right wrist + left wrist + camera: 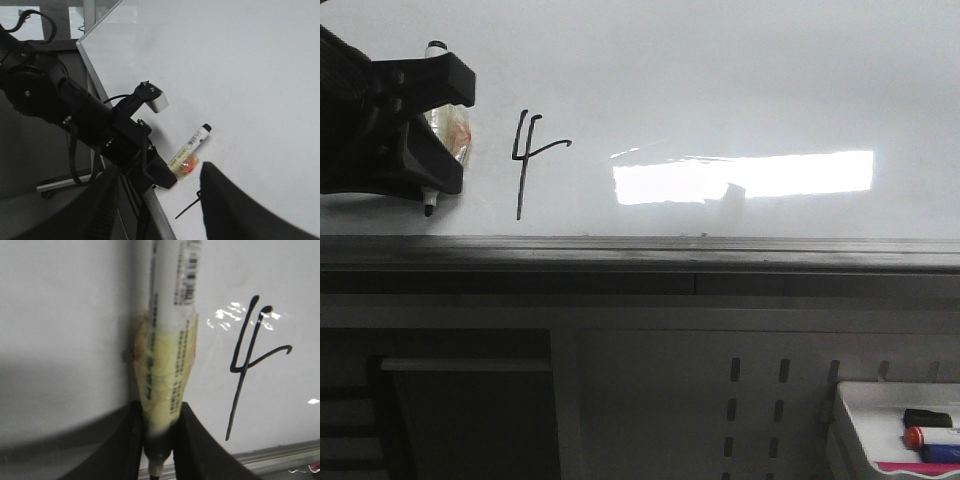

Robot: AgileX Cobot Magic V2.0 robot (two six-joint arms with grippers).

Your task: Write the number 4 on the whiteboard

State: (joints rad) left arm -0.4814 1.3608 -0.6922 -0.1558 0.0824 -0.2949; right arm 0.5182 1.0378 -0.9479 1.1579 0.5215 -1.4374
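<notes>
The whiteboard (740, 80) fills the upper front view. A thin black number 4 (527, 160) is drawn on it at lower left. My left gripper (438, 135) is shut on a white marker (432, 200) wrapped in yellowish tape, tip down, just left of the 4. In the left wrist view the fingers (195, 440) clamp the marker (170, 335), with the 4 (245, 370) beside it. I cannot tell if the tip touches the board. My right gripper (160, 210) is open and empty, facing the left arm (95, 125) and marker (192, 145).
A grey metal rail (720, 250) runs along the board's lower edge. A bright light reflection (760, 175) lies right of the 4. A small white tray (850, 405) with red and blue markers (932, 437) sits at lower right, in front of a perforated panel (760, 390).
</notes>
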